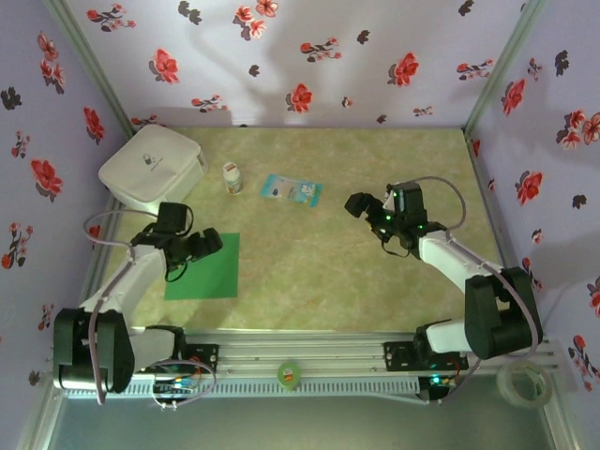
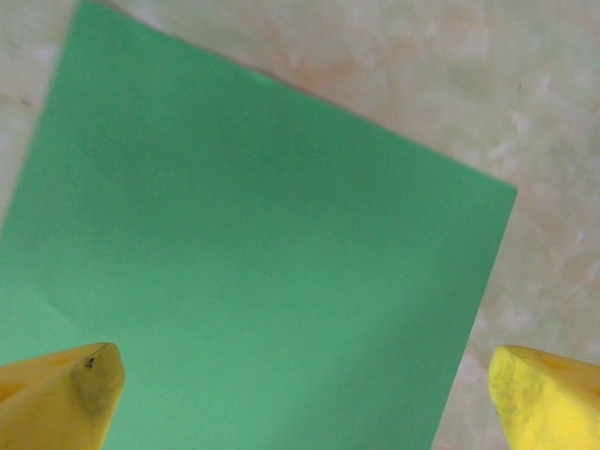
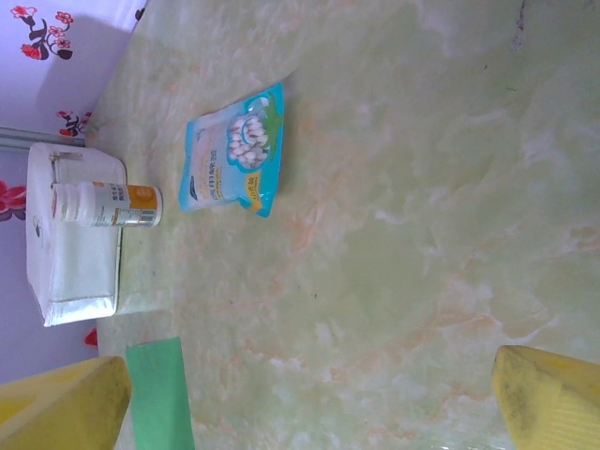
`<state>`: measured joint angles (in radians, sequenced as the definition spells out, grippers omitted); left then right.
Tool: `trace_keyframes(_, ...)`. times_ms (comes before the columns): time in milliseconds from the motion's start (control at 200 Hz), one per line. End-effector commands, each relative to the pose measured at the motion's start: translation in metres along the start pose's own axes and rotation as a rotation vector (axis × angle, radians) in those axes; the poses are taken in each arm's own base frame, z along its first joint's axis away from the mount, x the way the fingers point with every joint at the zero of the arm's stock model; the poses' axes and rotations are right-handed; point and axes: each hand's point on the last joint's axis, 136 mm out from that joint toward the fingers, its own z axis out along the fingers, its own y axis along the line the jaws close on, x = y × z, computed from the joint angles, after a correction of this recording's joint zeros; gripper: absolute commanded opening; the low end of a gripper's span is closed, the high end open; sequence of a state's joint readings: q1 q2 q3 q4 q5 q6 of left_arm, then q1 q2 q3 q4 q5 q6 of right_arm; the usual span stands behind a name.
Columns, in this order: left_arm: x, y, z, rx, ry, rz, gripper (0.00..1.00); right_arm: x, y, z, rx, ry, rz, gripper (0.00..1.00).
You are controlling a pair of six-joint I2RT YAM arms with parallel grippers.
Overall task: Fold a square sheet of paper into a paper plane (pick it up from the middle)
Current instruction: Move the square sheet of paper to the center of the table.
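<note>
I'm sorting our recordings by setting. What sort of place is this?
Probably a staged robot test booth: floral wall panels in a metal frame box in a marbled tabletop, with the left arm and right arm bolted to a rail at its near edge.

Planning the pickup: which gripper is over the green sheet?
The left gripper: it hangs open above the sheet. The right gripper, also open, is off to the side over bare table, nearer the packet.

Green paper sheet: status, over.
Left jaws open above the flat, unfolded square sheet of bright green paper. Right jaws open, empty, off to the side. Small blue-and-white packet lies clear of sheet.
</note>
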<state>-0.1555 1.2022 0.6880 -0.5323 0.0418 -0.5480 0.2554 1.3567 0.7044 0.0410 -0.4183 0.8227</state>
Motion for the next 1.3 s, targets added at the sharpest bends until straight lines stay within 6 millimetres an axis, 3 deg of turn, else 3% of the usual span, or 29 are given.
trace_keyframes(0,0.002,-0.012,0.004,0.008,0.048,0.018,1.00,-0.001,0.006,0.003,-0.002,0.011,-0.007,0.99)
trace_keyframes(415,0.031,-0.012,0.041,-0.051,0.191,0.045,1.00,0.003,0.005,0.004,-0.007,0.035,-0.008,0.99)
trace_keyframes(530,0.040,-0.023,0.046,-0.037,0.212,0.049,1.00,0.005,0.001,0.004,0.004,0.037,-0.007,0.99)
trace_keyframes(660,0.052,-0.059,0.053,0.036,0.222,0.062,1.00,0.007,-0.003,0.004,0.018,0.039,-0.006,0.99)
trace_keyframes(915,0.079,-0.154,0.071,0.126,0.238,0.128,1.00,0.015,-0.017,0.004,0.059,0.051,0.015,0.99)
trace_keyframes(1065,0.084,-0.186,0.073,0.063,0.211,0.111,1.00,0.018,-0.025,0.001,0.099,0.049,0.022,0.99)
trace_keyframes(1210,0.067,-0.220,0.049,0.102,0.123,0.150,1.00,0.016,-0.028,-0.006,0.119,0.025,0.014,0.99)
trace_keyframes(1295,0.051,-0.228,0.032,0.097,0.075,0.226,1.00,0.016,-0.026,-0.008,0.118,0.020,0.004,0.99)
